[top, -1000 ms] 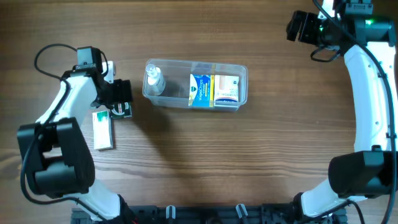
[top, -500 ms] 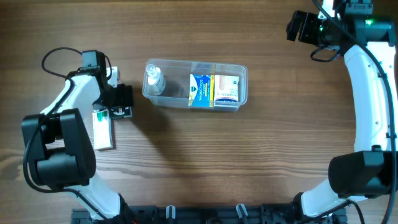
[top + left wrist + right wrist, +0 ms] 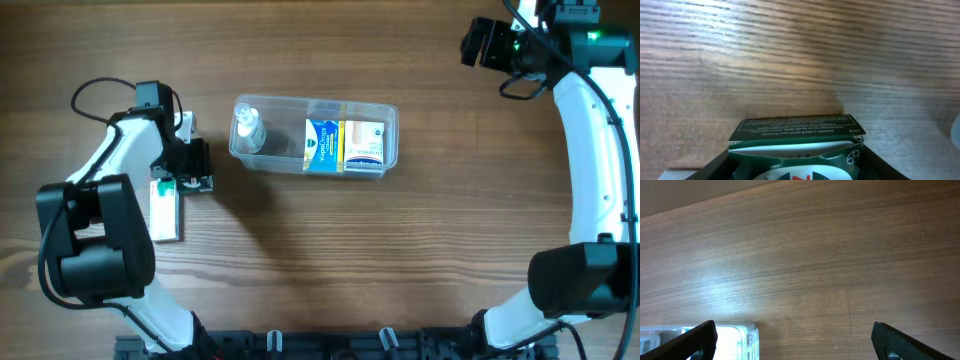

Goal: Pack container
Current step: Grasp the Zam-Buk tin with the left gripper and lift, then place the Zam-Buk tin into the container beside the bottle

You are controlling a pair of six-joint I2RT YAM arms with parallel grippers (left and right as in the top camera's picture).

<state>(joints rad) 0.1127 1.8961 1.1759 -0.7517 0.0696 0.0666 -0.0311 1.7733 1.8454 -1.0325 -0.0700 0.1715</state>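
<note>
Overhead, the container [image 3: 391,118], a clear plastic tub with rounded corners and a rim, is seen at the middle of the wood-grain worktop [image 3: 320,270]. Inside it a small clear bottle [image 3: 248,128] is lodged at its left end, and a blue box [image 3: 322,146] and a white box [image 3: 364,143] are set side by side at its right end. None of this has been moved since a second earlier. The left arm has been swung in slightly, and the left end effector [image 3: 176,180] is now placed over the far end of a green-and-white carton [image 3: 166,212] lying flat, well apart from the tub. The right end effector [image 3: 490,45] is held at the far right corner, unchanged.

From the left wrist, the carton [image 3: 796,131] is shown close up, a matt dark-green card flap with fine white print. It is flanked by the dark fingers [image 3: 710,169], drawn narrower than before. It is gripped between them.

From the right wrist, the right end effector [image 3: 795,344] is spread fully wide with nothing held, and only a corner of the tub [image 3: 751,336] is caught.
</note>
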